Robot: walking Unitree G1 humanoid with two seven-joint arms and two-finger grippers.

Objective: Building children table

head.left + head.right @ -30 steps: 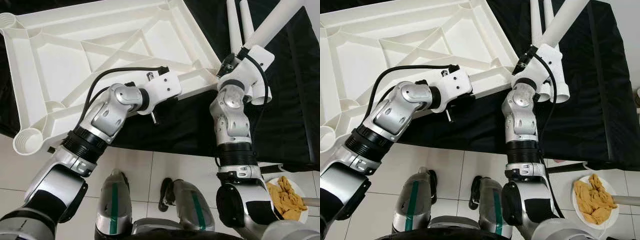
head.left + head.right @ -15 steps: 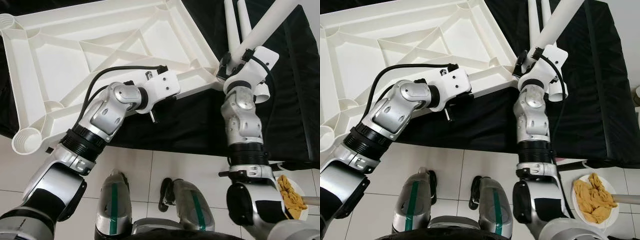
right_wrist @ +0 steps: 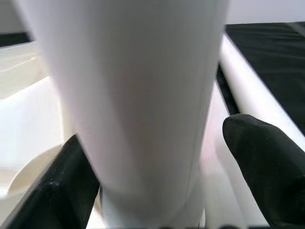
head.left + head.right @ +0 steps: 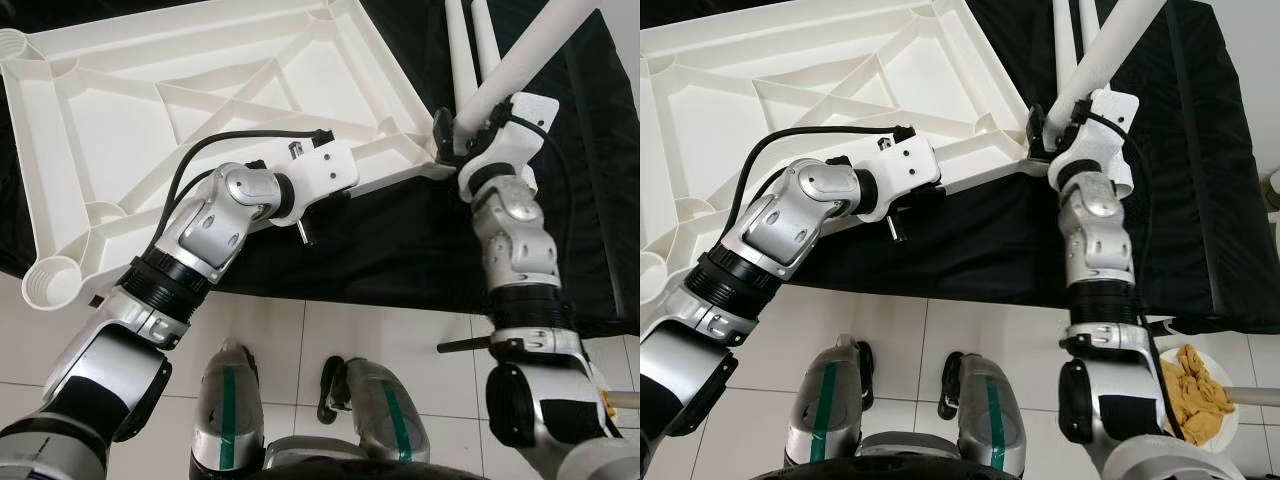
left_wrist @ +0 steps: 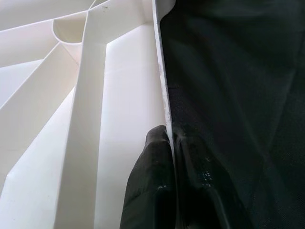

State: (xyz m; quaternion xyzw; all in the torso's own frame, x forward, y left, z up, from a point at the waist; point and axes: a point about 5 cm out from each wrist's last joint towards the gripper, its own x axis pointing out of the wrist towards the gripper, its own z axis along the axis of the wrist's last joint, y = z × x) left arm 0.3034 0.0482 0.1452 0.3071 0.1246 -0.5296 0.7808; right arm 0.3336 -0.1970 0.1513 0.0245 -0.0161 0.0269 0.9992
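The white table top [image 4: 200, 90] lies upside down on black cloth, with its ribbed underside up. My left gripper [image 5: 167, 138] is shut on the rim of its near edge. One white table leg [image 4: 540, 40] slants up to the right. My right gripper [image 3: 157, 181] is shut on its lower part, right at the table top's near right corner [image 4: 437, 150]. Two more legs [image 4: 470, 40] lie on the cloth behind it. The held leg's bottom end is hidden by the gripper.
Black cloth [image 4: 590, 200] covers the work surface, whose front edge runs just ahead of my legs. White tiled floor lies below it. A white plate of yellow stuff [image 4: 1195, 400] sits on the floor at the lower right.
My right forearm and elbow have swung to the right, while its gripper stays with the leg at the table top's corner. The left arm has kept still.
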